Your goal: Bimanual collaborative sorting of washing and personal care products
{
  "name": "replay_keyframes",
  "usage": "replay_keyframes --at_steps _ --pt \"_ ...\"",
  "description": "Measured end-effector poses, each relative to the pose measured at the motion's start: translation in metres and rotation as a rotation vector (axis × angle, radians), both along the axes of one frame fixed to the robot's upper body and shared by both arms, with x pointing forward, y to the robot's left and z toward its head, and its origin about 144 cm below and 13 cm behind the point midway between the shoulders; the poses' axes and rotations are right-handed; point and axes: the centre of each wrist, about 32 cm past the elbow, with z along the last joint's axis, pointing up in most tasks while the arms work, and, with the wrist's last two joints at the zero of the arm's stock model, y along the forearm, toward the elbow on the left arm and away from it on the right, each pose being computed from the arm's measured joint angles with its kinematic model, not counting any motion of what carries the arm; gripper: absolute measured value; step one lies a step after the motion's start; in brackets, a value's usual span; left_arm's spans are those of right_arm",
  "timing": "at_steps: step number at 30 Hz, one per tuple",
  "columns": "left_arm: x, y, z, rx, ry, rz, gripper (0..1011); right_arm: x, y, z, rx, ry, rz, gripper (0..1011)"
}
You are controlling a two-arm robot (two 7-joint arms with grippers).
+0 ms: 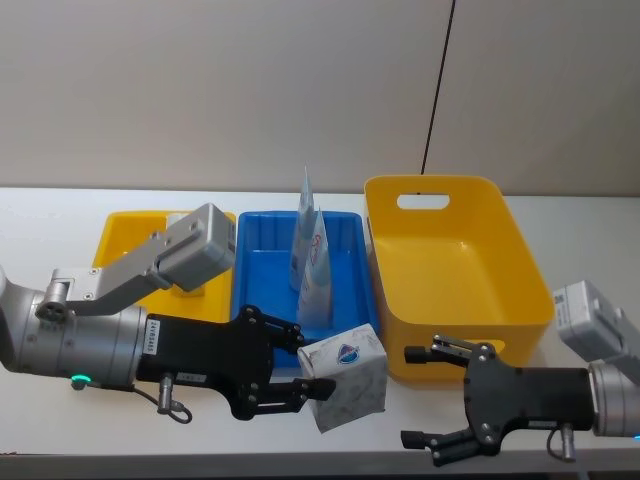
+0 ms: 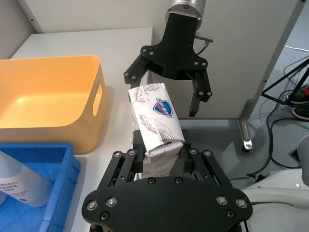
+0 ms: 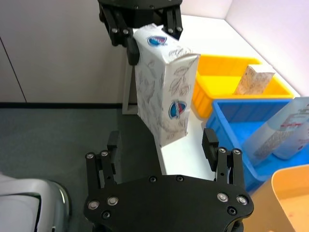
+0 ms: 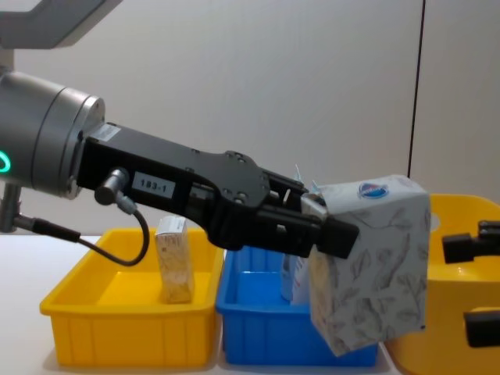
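Note:
My left gripper [image 1: 318, 365] is shut on a leaf-patterned pack [image 1: 350, 385] with a blue oval logo, holding it tilted above the table's front edge. In the left wrist view the pack [image 2: 157, 121] sticks out from the gripper [image 2: 161, 145] toward the right gripper [image 2: 166, 92]. My right gripper [image 1: 412, 395] stands open just right of the pack, facing it without touching. Its fingers [image 3: 210, 140] straddle empty air below the pack [image 3: 164, 87]. Two pale-blue tubes [image 1: 312, 260] stand upright in the blue bin [image 1: 265, 260]. Another pack [image 4: 176, 262] stands in the yellow tray [image 4: 117, 328].
A tall yellow basket [image 1: 450, 260] with handle slots stands to the right of the blue bin, right behind the right gripper. The yellow tray [image 1: 120, 240] lies at the left, partly hidden by my left arm. Bare white table shows beyond the bins.

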Motion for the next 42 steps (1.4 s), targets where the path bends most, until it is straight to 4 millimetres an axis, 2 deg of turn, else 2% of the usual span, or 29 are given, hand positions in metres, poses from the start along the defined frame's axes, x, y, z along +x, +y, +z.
replay_keyframes --at_steps 42 --pt "0.0 0.0 0.0 0.0 0.0 0.0 383 0.026 0.037 -0.003 0.028 -0.035 0.064 1002"
